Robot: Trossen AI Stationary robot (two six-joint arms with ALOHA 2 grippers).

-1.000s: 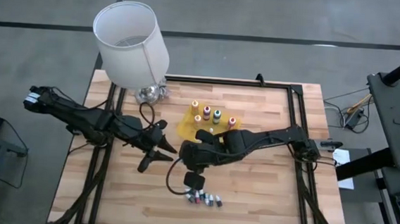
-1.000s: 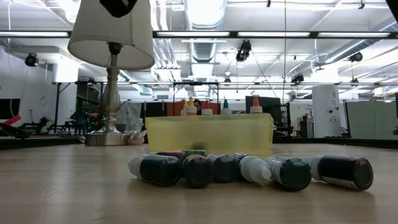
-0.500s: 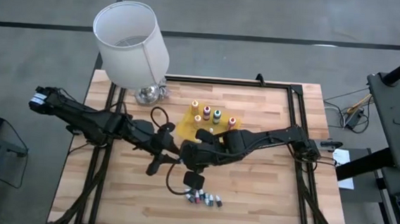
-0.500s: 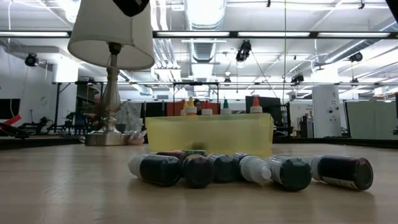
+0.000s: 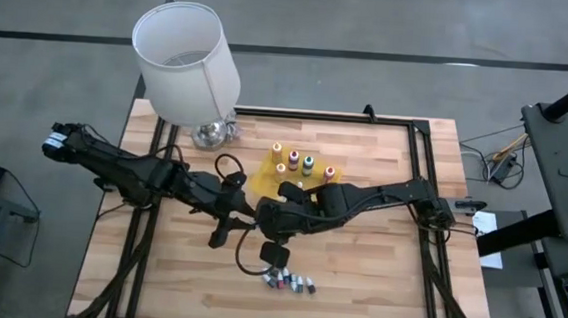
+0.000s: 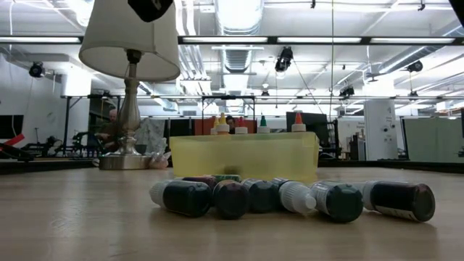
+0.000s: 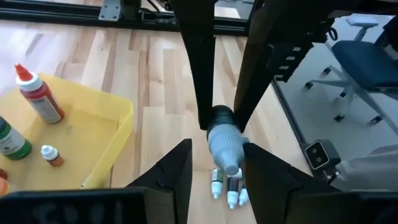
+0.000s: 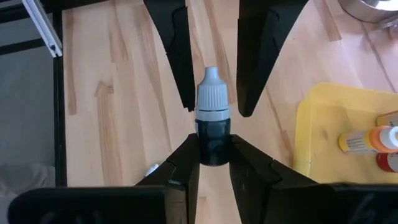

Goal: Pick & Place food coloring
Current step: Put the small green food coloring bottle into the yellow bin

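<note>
Right wrist view: right gripper [image 8: 213,149] is clamping a dark vial [image 8: 211,127], presenting it to the left gripper's [image 7: 214,163] parted jaws; handover likely next.

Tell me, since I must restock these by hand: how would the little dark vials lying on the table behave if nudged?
The dark vials lie on their sides on the bare wood table, so they would probably roll. They look round-bodied and small, likely light. They lie bunched together, so pushing one would probably shift its neighbours.
</note>
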